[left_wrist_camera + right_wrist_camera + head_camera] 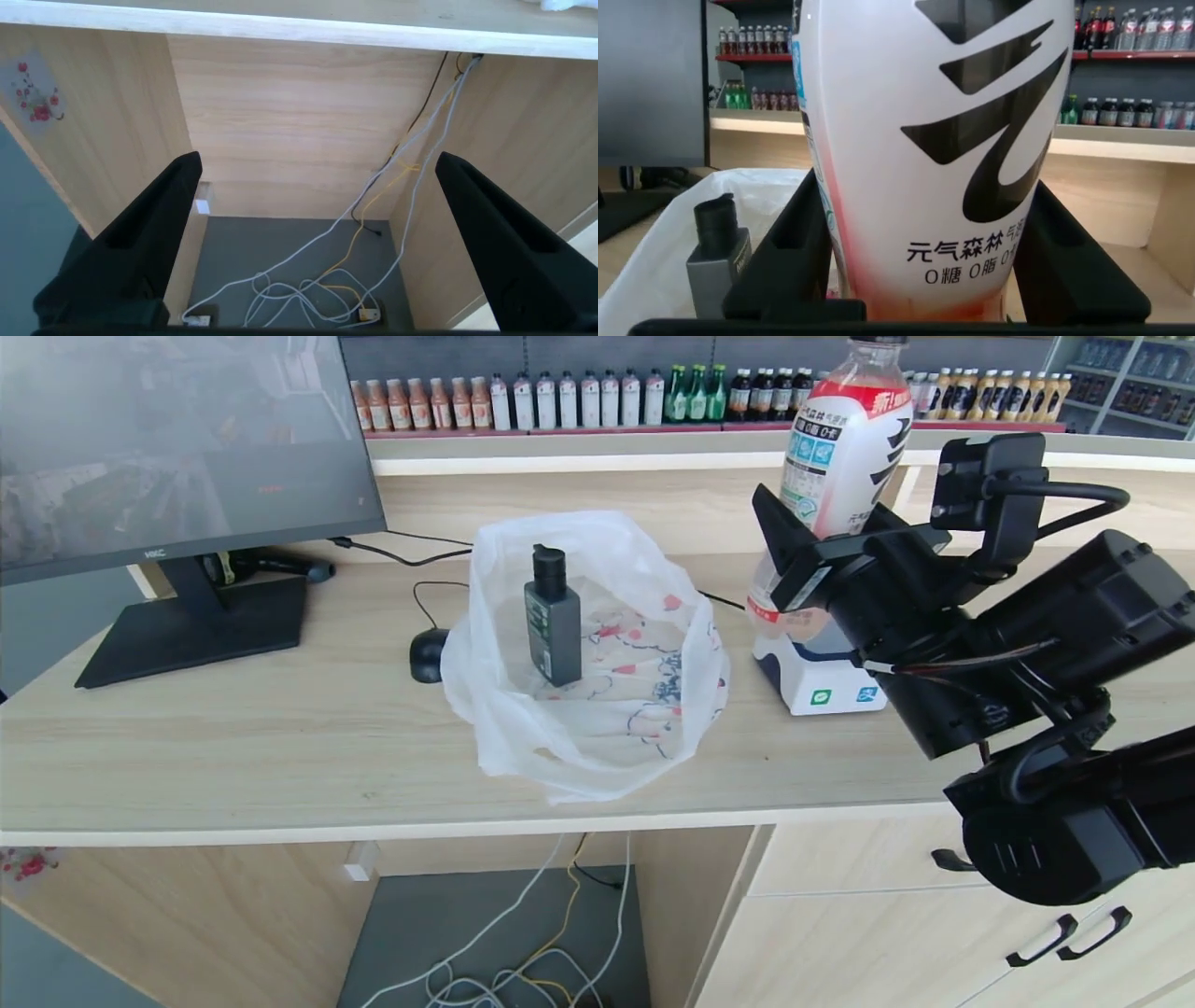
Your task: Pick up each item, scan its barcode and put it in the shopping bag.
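My right gripper (pixel 822 574) is shut on a white drink bottle (pixel 840 448) with a red band and black cap, held upright above the white barcode scanner (pixel 822 686) at the counter's right. In the right wrist view the bottle (pixel 934 140) stands between both black fingers (pixel 785 252). The white plastic shopping bag (pixel 583 653) lies open at the counter's middle, with a dark grey pump bottle (pixel 553 616) standing inside it; this dark bottle (pixel 717 257) also shows beside the held bottle. My left gripper (pixel 313 252) is open in front of the counter's front edge, with nothing between its fingers.
A monitor (pixel 177 439) on a black stand occupies the counter's left, with a black mouse (pixel 428 654) beside the bag. Shelves of bottles (pixel 579 397) line the back. Cables (pixel 318 280) lie under the counter; drawers (pixel 934 915) sit lower right.
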Robot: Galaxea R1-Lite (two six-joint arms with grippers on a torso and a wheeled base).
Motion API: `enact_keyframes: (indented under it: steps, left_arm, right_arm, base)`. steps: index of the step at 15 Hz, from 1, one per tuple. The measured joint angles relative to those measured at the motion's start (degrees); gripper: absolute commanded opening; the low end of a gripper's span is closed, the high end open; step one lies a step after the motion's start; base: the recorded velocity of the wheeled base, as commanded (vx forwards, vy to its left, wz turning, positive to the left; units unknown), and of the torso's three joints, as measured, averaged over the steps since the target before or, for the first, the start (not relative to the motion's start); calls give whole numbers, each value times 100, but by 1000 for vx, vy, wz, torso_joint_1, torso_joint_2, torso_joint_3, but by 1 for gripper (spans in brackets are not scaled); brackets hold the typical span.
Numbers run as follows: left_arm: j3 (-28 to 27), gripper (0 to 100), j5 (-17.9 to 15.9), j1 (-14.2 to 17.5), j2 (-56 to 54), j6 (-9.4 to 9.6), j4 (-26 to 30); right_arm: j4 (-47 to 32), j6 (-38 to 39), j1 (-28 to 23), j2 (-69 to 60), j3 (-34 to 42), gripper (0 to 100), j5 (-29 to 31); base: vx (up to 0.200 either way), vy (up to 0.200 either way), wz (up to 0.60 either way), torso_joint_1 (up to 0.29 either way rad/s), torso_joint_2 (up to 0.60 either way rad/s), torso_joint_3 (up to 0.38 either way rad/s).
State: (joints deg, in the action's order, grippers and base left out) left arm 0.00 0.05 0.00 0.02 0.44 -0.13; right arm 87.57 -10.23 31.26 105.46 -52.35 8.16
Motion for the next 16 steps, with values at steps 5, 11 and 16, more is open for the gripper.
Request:
enact_keyframes:
  steps: [5,11,16]
  left_arm:
    - [0,100,2,0,0,0,-2]
    - [0,100,2,0,0,0,-2]
    - [0,100,-2,0,0,0,-2]
  right_arm:
    - [60,119,-9,27,-32,0,79]
    - [57,145,9,101,30,0,246]
    - [-217,180,9,250,-156,0,117]
  base:
    - [0,120,0,2,0,0]
    - [0,0,0,0,0,0]
    - [0,0,0,0,0,0]
